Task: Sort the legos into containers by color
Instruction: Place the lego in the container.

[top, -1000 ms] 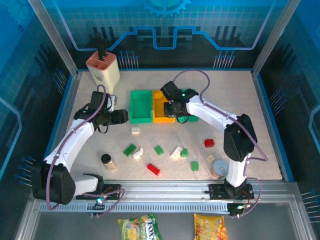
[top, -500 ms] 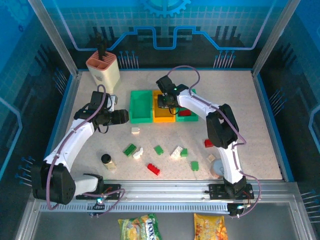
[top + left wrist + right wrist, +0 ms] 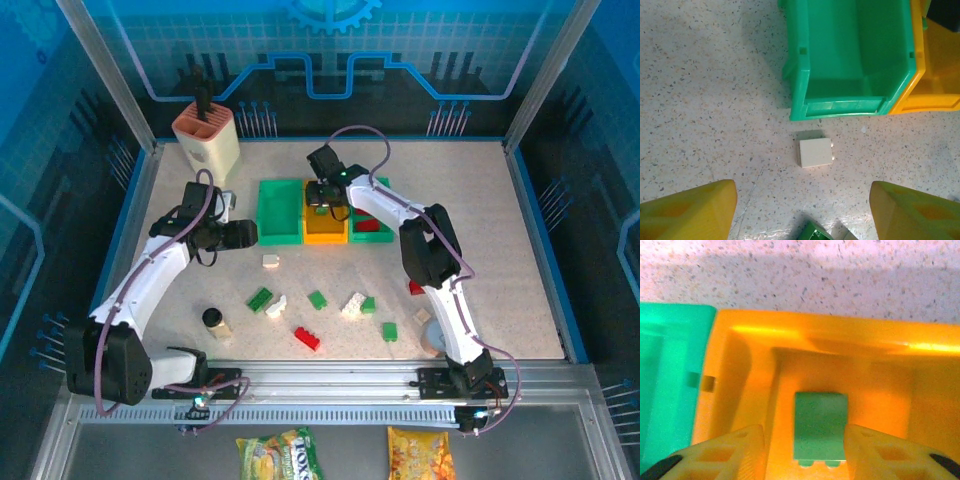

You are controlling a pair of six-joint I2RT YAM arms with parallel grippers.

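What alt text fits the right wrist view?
A small green plastic lego brick lies inside the yellow-orange rectangular plastic bin, between the yellow fingers of the open right claw. A green plastic bin adjoins it on the left; speckled tabletop lies beyond.

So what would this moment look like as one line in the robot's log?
right gripper: open over yellow-orange bin, green brick inside | left gripper: open above white brick on table

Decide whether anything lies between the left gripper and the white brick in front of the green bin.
Nothing visible does. In the left wrist view the white brick lies alone on the bare table, framed by the left gripper's open jaws. A green brick at the frame's lower edge sits apart from it.
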